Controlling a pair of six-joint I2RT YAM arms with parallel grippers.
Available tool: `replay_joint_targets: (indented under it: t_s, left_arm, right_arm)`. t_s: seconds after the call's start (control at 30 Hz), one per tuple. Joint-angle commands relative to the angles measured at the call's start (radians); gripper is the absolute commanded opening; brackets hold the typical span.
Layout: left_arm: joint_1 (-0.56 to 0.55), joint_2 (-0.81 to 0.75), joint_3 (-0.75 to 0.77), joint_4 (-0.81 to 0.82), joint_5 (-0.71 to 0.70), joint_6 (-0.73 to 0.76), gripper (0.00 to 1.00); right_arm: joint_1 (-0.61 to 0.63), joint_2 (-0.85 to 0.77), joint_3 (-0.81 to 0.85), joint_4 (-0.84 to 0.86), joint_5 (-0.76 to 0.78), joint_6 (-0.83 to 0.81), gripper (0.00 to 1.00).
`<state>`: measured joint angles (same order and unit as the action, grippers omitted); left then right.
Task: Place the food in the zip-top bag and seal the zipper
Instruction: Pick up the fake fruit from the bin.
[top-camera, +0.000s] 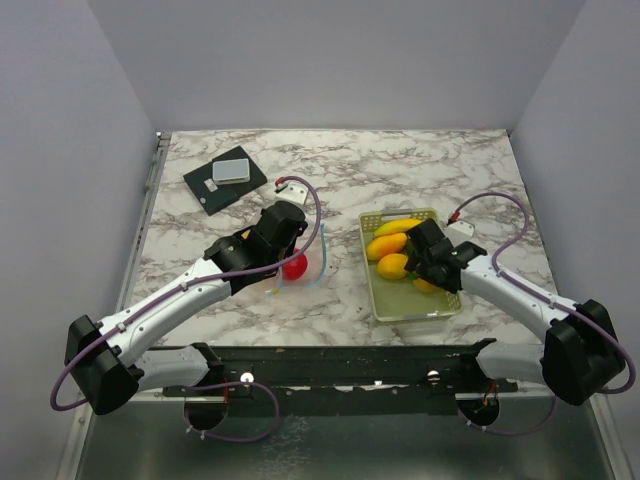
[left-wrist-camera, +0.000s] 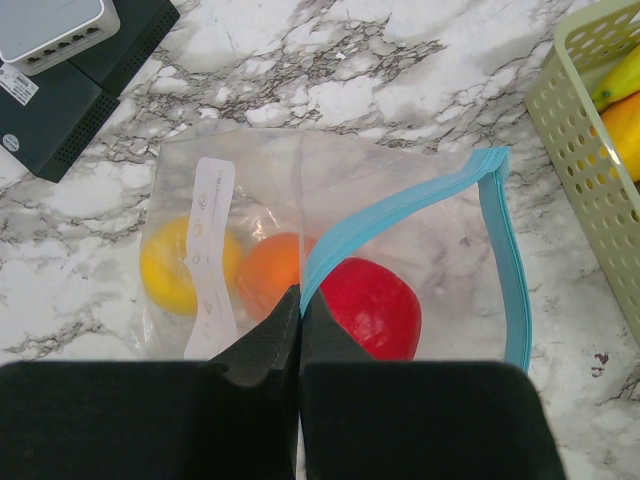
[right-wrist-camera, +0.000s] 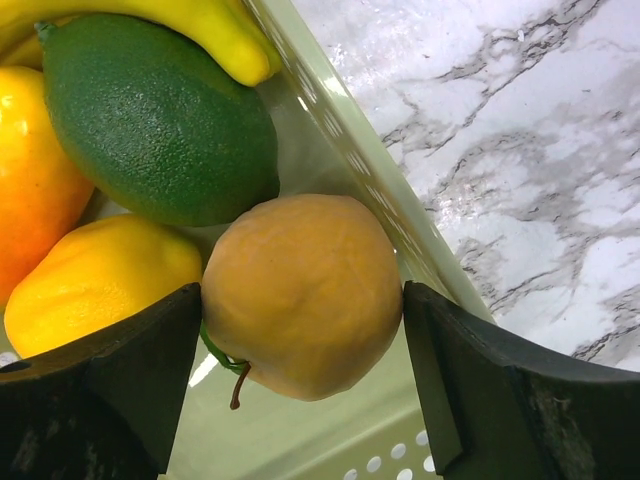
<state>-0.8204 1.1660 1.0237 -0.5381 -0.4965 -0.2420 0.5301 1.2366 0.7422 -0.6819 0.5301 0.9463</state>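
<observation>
The clear zip-top bag lies on the marble with its mouth held open. My left gripper is shut on the light blue zipper. A yellow lemon and an orange ball lie in the bag, and a red apple sits at its mouth. My right gripper reaches into the pale green basket. Its fingers touch both sides of a tan-orange fruit. Beside that fruit lie a green fruit, a banana and a yellow fruit.
A black box with a grey device on top stands at the back left. The basket's wall stands just right of the bag.
</observation>
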Motion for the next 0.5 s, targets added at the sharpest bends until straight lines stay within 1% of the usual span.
replay_joint_targets:
  t_s: [0.0,0.13,0.3,0.4,0.47]
  left_arm:
    - [-0.006,0.002,-0.011,0.014,0.018,0.007,0.0]
    - [-0.005,0.001,-0.01,0.014,0.018,0.008,0.0]
    - [-0.006,0.0,-0.01,0.014,0.018,0.007,0.0]
    - [-0.006,-0.001,-0.01,0.014,0.018,0.007,0.0]
    - [-0.006,0.0,-0.01,0.013,0.018,0.008,0.0]
  right_arm:
    - [-0.012,0.005,-0.015,0.028,-0.016,-0.006,0.8]
    - [-0.012,-0.004,-0.016,0.027,-0.019,-0.012,0.67]
    - [-0.012,-0.04,-0.006,0.017,-0.025,-0.03,0.47]
    - [-0.012,-0.068,0.01,0.004,-0.037,-0.043,0.38]
    - [-0.012,-0.088,0.02,-0.004,-0.041,-0.05,0.33]
